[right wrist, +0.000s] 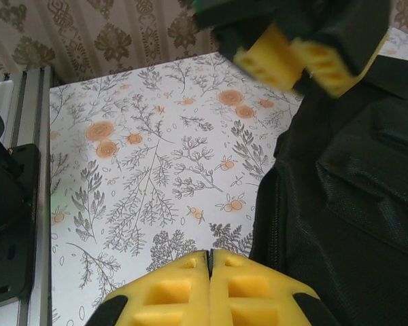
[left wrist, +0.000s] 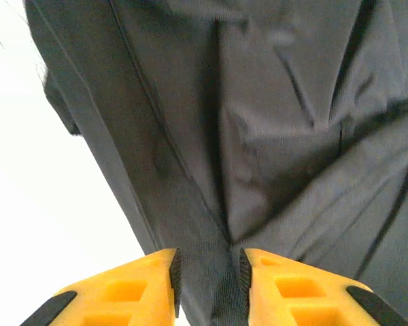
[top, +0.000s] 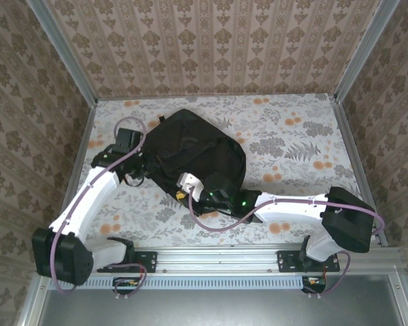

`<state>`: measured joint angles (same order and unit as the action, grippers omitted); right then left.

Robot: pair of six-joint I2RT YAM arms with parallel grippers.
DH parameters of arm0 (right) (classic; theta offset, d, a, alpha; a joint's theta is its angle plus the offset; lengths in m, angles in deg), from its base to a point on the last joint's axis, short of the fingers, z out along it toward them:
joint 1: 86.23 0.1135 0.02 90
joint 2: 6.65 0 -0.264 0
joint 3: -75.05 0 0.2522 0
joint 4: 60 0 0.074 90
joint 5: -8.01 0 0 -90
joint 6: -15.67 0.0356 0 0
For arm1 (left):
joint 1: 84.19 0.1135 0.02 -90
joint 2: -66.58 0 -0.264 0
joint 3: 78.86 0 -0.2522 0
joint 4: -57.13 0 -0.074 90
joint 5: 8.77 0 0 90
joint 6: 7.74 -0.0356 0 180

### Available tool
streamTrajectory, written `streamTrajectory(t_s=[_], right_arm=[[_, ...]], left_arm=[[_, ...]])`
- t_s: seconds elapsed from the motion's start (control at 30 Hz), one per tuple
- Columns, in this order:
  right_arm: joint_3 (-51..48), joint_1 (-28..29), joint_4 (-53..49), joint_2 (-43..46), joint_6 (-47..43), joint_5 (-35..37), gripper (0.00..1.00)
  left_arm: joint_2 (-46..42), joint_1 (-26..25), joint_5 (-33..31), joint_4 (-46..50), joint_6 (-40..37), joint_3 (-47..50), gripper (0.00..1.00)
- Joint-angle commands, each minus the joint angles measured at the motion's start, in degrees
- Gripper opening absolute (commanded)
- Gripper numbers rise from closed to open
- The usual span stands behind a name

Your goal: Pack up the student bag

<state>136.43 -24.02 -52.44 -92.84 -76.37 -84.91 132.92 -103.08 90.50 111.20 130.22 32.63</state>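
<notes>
Item: student bag (top: pixel 197 159), black fabric, lying flat on the floral counter (top: pixel 292 142) left of centre, between the two arms; its contents are hidden under the cloth, and whether the zip is undone cannot be told. Left hand (left wrist: pixel 207 272): at the bag's left edge, yellow fingers parted, a ridge of black fabric showing in the gap. Right hand (right wrist: pixel 209 261): just beside the bag's near edge, over the counter, fingers pressed together on nothing.

You have the student bag (top: pixel 197 153) lying on the floral table (top: pixel 292 136), the left gripper (top: pixel 144 171) at its left edge, the right gripper (top: pixel 185 193) at its near edge, both arms stretched toward it
</notes>
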Motion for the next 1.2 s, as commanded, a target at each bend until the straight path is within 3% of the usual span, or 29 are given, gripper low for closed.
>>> streamTrajectory(t_s=[0.0,0.23,0.5,0.8,1.17], right_arm=[[-1.83,0.67,4.80,1.89,2.59,1.54,0.00],[-3.57,0.63,7.13,1.65,3.88,2.43,0.00],[-3.23,0.63,7.16,1.39,3.91,3.22,0.00],[-3.14,0.65,7.33,1.04,3.91,3.97,0.00],[-3.01,0.54,7.24,1.11,4.50,4.15,0.00]], left_arm=[[-3.13,-2.83,3.08,-2.25,7.23,3.86,0.31],[-6.26,-6.90,1.74,-4.34,12.37,8.21,0.30],[-6.64,-9.82,1.29,-4.82,14.07,10.07,0.22],[-10.96,-10.46,1.12,-3.28,15.03,13.02,0.29],[-12.04,-10.59,1.21,-4.50,15.72,15.13,0.30]])
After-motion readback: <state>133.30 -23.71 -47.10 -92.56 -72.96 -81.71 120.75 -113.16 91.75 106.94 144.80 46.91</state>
